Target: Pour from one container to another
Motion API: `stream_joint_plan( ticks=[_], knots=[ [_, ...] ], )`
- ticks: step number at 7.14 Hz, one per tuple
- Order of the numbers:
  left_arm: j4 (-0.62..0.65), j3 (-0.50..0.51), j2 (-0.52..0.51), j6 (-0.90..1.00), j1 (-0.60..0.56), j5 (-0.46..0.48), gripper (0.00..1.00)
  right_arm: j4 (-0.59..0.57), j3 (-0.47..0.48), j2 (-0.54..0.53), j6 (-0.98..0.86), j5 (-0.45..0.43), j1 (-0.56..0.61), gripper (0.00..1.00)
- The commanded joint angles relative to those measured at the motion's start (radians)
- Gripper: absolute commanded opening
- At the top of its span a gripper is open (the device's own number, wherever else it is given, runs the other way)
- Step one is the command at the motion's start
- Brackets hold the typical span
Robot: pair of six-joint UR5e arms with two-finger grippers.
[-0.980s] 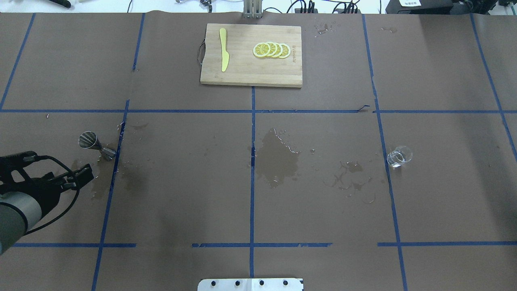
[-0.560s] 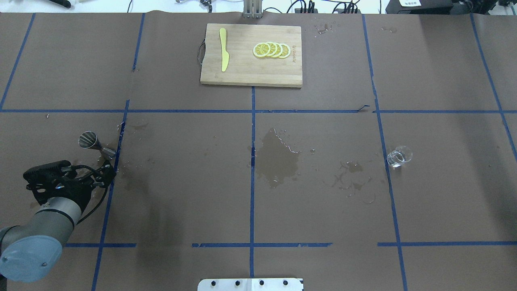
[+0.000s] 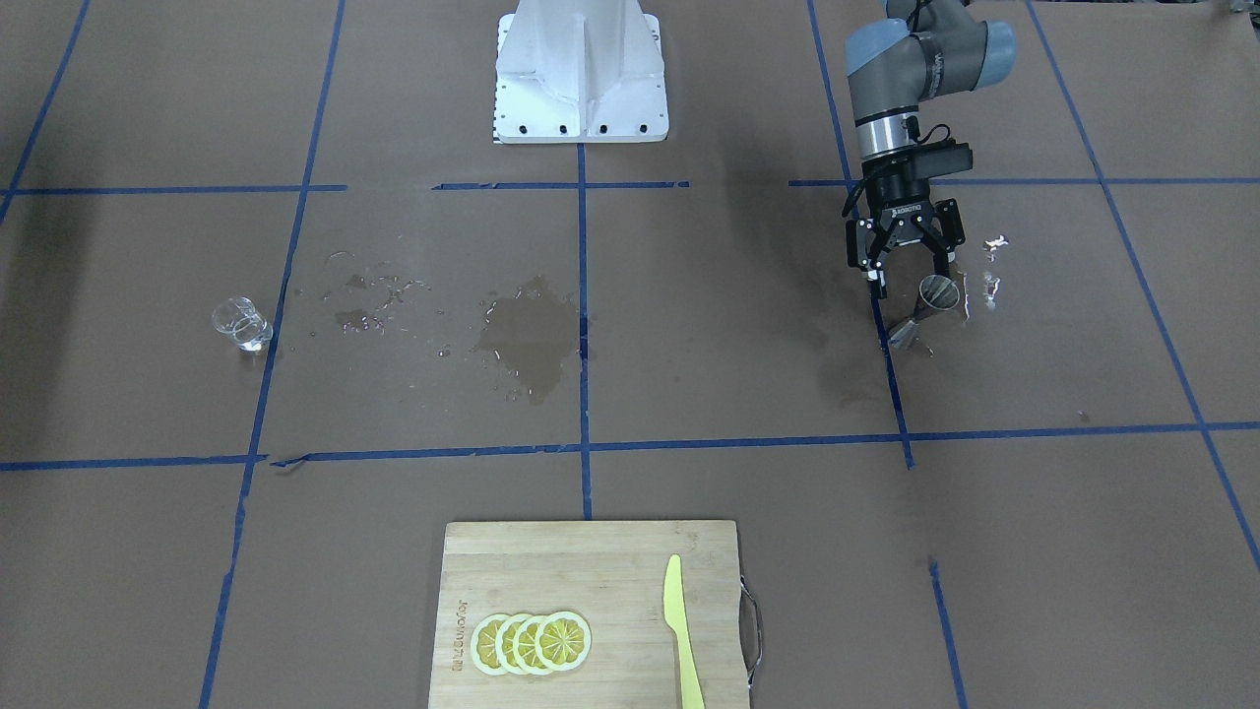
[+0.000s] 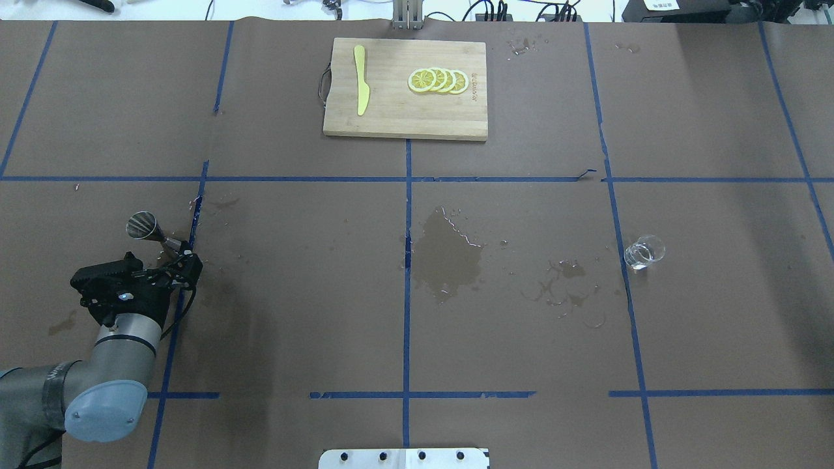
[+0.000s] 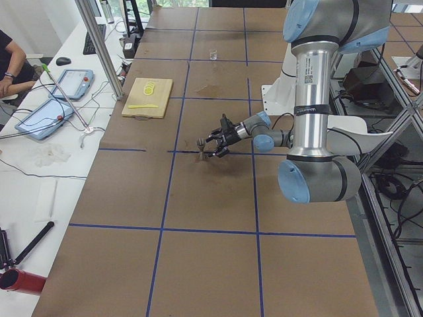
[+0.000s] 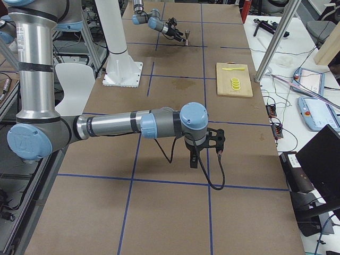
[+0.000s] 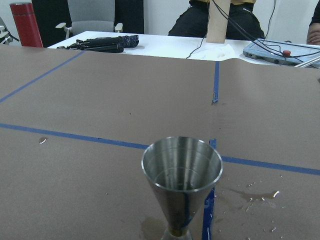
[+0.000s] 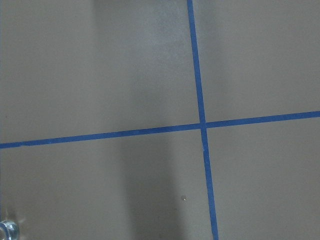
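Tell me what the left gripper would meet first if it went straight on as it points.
The steel jigger, upright directly ahead of the left gripper; how close is hard to judge.

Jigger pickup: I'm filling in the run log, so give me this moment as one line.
left gripper open, close to jigger | jigger upright on table | glass cup standing far across table, nothing near it

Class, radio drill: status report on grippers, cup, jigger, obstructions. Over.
Left gripper open, close to jigger, no grip. Right gripper visible, state unclear. Glass cup upright, far across table, untouched. Only a wet patch between them.
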Motion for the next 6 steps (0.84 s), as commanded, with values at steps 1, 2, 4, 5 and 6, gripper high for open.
stream_joint_plan(
  ticks=[1,2,4,5,6],
  knots=[
    [0.003,0.051,-0.039,0.001,-0.001,0.041,0.94,0.000,0.000,-0.001,0.001,0.000,-0.001,1.00],
    [0.003,0.054,-0.038,0.003,-0.006,0.041,0.88,0.000,0.000,-0.001,0.001,0.000,-0.001,1.00],
    [0.003,0.054,-0.038,0.004,-0.019,0.043,0.83,0.000,0.000,0.001,0.001,-0.002,-0.002,1.00],
    [0.003,0.054,-0.037,0.006,-0.027,0.043,0.82,0.000,0.000,0.001,0.001,0.000,-0.004,1.00],
    [0.003,0.054,-0.038,0.007,-0.035,0.043,0.79,0.000,0.000,0.001,0.001,0.000,-0.004,1.00]
  ],
)
